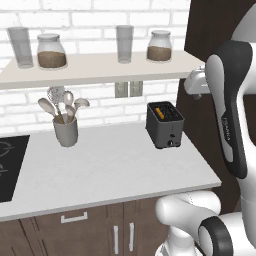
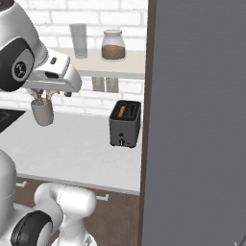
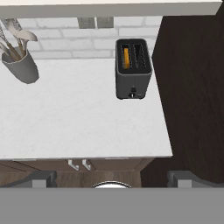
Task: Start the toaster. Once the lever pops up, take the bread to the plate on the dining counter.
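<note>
Read "FRANKA" on white arm [image 1: 235, 130]; two-finger gripper [image 3: 112, 178] spread wide, empty, well short of dark grey boxy toaster [image 3: 133, 68]; golden-tan bread slice [image 3: 126, 57] sat in toaster's left slot.

Kitchen corner: white brick wall, pale counter, dark wood cabinets.
White brick wall [image 1: 95, 20] behind a pale speckled counter [image 1: 110, 170]; dark brown cabinet fronts [image 1: 100, 232] with white handles below it. A light shelf [image 1: 95, 70] on the wall carries two glass jars [image 1: 51, 51] of brown contents and two empty tumblers [image 1: 124, 44]. Double outlet plate [image 1: 128, 89] under the shelf. Black cooktop [image 1: 11, 165] set into the counter at left, grey utensil cup [image 1: 66, 131] with spoons near it. Tall dark brown panel [image 3: 192, 87] at right; grey slab [image 2: 197, 120] close in the right base view.
</note>
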{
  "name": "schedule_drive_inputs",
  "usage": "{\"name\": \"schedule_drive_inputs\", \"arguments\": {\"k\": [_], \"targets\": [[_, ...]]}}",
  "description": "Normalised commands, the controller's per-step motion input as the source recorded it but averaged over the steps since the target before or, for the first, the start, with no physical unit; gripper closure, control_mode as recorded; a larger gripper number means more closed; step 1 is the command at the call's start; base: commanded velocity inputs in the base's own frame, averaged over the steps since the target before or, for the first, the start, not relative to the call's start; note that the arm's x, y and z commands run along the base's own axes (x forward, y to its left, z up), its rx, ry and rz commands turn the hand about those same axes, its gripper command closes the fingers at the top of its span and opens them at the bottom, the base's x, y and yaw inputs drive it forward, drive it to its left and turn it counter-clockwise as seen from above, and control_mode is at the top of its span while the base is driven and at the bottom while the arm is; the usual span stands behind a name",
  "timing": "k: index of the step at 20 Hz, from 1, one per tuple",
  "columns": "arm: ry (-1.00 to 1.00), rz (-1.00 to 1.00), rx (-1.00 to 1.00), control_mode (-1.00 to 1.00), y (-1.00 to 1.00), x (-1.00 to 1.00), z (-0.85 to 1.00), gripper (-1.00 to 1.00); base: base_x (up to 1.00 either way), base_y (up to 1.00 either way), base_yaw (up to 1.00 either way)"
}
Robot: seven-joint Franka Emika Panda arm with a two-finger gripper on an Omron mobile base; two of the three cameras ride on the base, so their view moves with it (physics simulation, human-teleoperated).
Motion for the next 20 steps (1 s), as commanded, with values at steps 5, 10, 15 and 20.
{"name": "schedule_drive_inputs", "arguments": {"k": [5,10,15,20], "targets": [[0.0,0.0,0.0,-1.0,0.0,0.0,0.0,-1.0,0.0,0.0,0.0],[0.0,0.0,0.0,-1.0,0.0,0.0,0.0,-1.0,0.0,0.0,0.0],[0.0,0.0,0.0,-1.0,0.0,0.0,0.0,-1.0,0.0,0.0,0.0],[0.0,0.0,0.0,-1.0,0.0,0.0,0.0,-1.0,0.0,0.0,0.0]]}}
